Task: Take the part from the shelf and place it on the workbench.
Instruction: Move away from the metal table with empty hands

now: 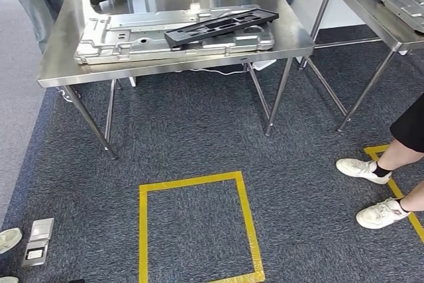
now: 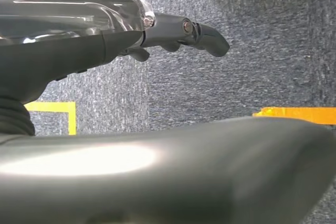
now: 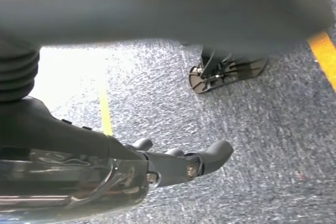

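My left hand (image 2: 186, 32) and right hand (image 3: 186, 163) hang over the carpet, fingers out straight, holding nothing. A black part (image 1: 220, 26) lies on the grey panel (image 1: 150, 38) on the counter (image 1: 70, 71). I should find the shelf and walk slowly.

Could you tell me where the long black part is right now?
In the head view, the black part lies across the silver metal panel on the steel workbench, right of centre.

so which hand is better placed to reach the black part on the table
Right, marginally: the black part lies slightly toward that side of the table. Both left hand and right hand hang empty over carpet.
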